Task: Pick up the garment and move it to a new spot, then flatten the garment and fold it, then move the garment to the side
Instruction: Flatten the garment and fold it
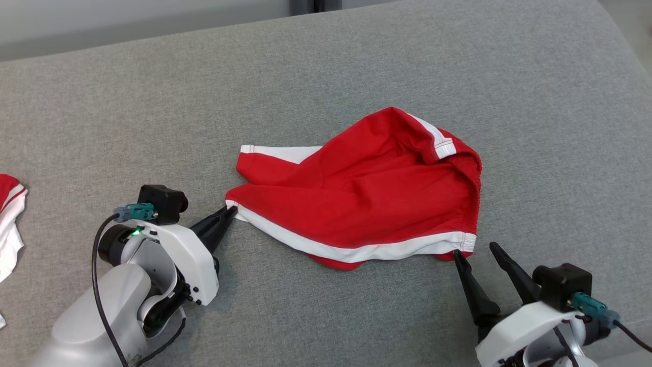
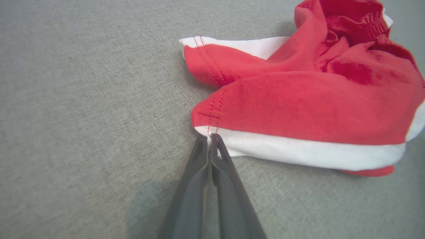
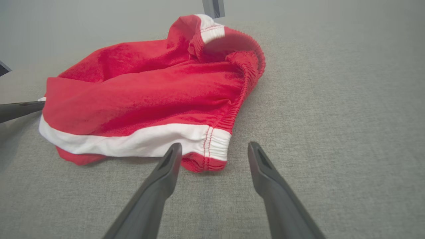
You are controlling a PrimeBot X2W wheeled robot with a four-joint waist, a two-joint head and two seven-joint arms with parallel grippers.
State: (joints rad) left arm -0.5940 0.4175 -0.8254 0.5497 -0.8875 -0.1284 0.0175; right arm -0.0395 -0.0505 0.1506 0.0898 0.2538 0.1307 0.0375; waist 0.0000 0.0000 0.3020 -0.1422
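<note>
The garment (image 1: 367,199), red shorts with white side stripes, lies crumpled on the grey fabric surface (image 1: 326,71). My left gripper (image 1: 232,210) is shut, and its tips pinch the white-striped hem corner at the garment's left end; in the left wrist view the closed fingertips (image 2: 209,136) meet right on that corner (image 2: 202,129). My right gripper (image 1: 474,250) stands open just before the garment's elastic waistband corner (image 3: 215,146). That corner lies a little beyond the gap between the two fingers (image 3: 172,159), and the right gripper (image 3: 214,147) holds nothing.
Another red and white piece of clothing (image 1: 7,219) lies at the far left edge of the surface. A dark post (image 3: 213,7) stands behind the surface's far edge. The left arm's finger (image 3: 20,110) reaches in from the left of the right wrist view.
</note>
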